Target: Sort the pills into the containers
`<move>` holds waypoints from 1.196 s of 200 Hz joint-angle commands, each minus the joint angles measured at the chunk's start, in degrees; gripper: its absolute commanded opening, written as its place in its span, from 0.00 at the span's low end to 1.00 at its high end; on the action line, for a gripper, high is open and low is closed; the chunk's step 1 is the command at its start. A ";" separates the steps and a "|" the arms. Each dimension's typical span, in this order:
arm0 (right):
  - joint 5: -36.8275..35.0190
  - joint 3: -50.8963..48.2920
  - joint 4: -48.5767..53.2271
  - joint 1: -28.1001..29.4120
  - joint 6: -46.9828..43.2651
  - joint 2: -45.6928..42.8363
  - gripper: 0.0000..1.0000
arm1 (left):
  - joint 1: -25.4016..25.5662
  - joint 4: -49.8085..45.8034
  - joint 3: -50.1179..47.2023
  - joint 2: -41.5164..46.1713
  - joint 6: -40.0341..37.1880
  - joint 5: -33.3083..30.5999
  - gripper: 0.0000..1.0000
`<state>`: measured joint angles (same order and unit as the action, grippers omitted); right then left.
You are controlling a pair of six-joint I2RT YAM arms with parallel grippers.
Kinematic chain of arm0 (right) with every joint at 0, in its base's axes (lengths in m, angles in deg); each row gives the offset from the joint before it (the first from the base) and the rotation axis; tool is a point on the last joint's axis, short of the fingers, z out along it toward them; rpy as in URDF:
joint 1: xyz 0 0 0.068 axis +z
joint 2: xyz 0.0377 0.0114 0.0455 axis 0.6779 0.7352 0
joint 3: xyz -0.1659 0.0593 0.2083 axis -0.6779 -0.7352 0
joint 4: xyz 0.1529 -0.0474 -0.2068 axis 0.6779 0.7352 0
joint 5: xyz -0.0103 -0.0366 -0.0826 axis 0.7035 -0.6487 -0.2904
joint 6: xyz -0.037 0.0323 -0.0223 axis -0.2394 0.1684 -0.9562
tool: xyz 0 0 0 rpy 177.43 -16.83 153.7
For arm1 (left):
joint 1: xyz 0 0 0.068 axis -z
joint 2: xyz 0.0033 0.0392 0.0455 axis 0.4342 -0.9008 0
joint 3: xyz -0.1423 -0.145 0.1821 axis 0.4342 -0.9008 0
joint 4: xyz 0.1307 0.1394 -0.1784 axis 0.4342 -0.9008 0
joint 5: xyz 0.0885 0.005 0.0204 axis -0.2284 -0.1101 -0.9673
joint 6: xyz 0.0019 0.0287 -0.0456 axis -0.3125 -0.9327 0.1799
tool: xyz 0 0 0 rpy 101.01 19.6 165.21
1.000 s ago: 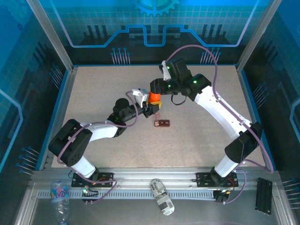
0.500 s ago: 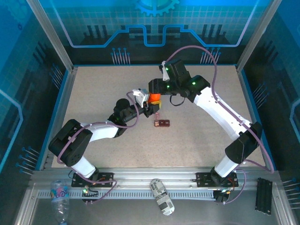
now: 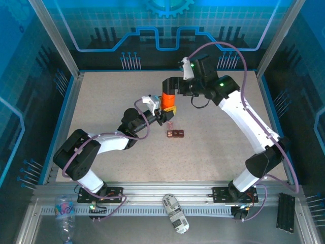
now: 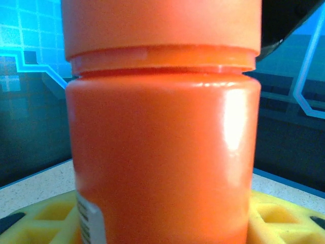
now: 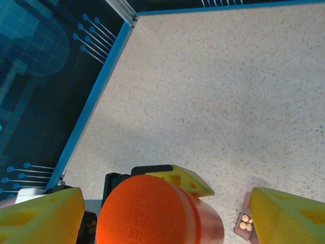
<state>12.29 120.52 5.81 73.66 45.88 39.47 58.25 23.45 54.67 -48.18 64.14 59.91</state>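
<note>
Top external view, nearest the arm bases: the containers (image 3: 175, 133) lie flat on the table (image 3: 111, 91), close by so pills travel a short way. The right wrist view catches a few pale pills (image 5: 245, 221) in them. Just beyond, the left gripper (image 3: 169, 109) is clamped on the orange bottle (image 3: 168, 99), keeping it upright and steady. Farthest, the right gripper (image 5: 162, 218) hangs over the cap (image 5: 139, 211), jaws spread wide on either side, touching nothing. The cap is on, so pouring must wait, I'd judge.

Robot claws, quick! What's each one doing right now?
Left gripper: closed on the orange bottle.
Right gripper: open, fingers spread either side of the bottle's cap, not touching it.
</note>
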 commanded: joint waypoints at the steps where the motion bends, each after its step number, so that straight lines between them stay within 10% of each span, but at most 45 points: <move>1: 5.13 -0.80 -0.63 -2.89 -2.81 -5.00 0.85 | -0.59 4.04 1.11 -0.23 1.99 2.78 0.00; 98: 29.68 -0.51 4.17 -9.39 -31.07 -2.98 0.87 | -5.89 -0.09 4.70 0.99 14.81 24.88 0.00; 239: 27.52 6.41 10.60 -5.49 -32.34 6.69 0.78 | -5.89 0.22 5.03 0.21 15.78 26.88 0.00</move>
<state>38.70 125.92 15.10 67.87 13.47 45.09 52.67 21.72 58.19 -48.25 79.22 85.24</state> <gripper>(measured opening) 0.804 0.539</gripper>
